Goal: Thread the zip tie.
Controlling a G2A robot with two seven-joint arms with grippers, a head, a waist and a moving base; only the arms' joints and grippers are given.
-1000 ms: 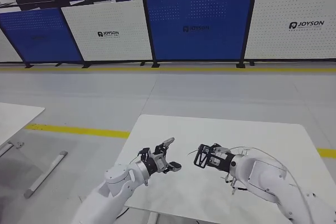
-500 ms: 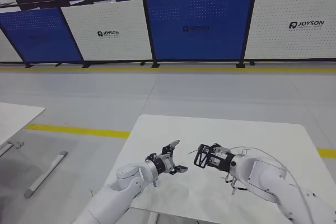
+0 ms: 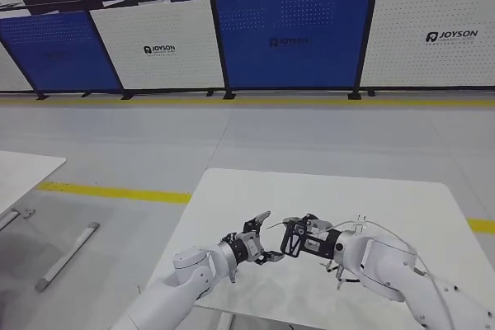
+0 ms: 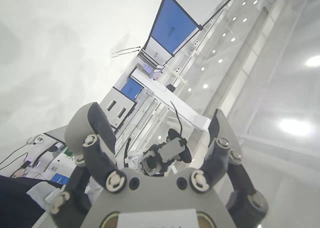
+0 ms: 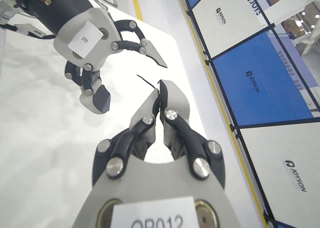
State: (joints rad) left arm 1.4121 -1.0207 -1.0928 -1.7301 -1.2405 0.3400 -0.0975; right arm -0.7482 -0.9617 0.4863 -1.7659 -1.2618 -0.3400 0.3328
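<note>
Right wrist view: right jaws pinch the zip tie (image 5: 147,82); left jaws gape empty nearby.

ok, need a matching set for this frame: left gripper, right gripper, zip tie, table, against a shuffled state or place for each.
1. left gripper
2. right gripper
3. zip tie
4. table

A. white, beneath both arms
B. shut on a thin strap
C. open, holding nothing
D. black, its end poking out past closed fingertips

Pairs: 1-C, 2-B, 3-D, 4-A
</note>
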